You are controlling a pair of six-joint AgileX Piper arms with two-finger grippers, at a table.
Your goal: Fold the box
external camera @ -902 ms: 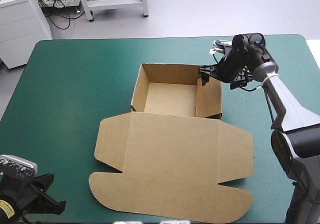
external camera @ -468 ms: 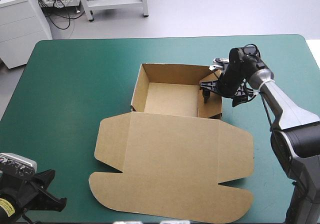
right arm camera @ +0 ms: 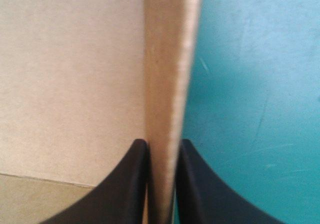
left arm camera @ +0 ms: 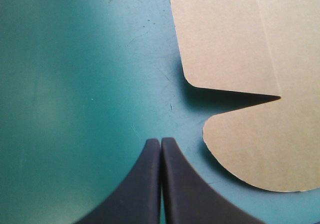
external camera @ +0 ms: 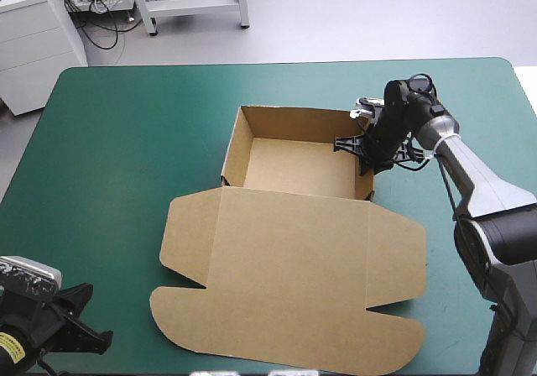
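The brown box [external camera: 289, 233] lies mid-table as an open tray with walls raised; its lid lies flat toward the near edge. My right gripper [external camera: 362, 147] reaches in from the right and is shut on the tray's right wall [right arm camera: 167, 84], one black finger inside, one outside. In the right wrist view the wall's top edge runs straight ahead between the fingers. My left gripper [left arm camera: 160, 146] is shut on nothing and hovers over the teal-green cover [left arm camera: 75, 84] at the near left corner, close to a rounded lid flap [left arm camera: 260, 149]. It shows in the high view [external camera: 80, 326] too.
Bare teal-green cover [external camera: 126, 141] surrounds the box on the left, far side and right. The table's near edge lies just past the lid's front flap [external camera: 285, 342].
My right gripper came down over the tray's right wall and went from open to shut on it. The wall, leaning inward earlier, now stands upright. My left arm has barely moved.
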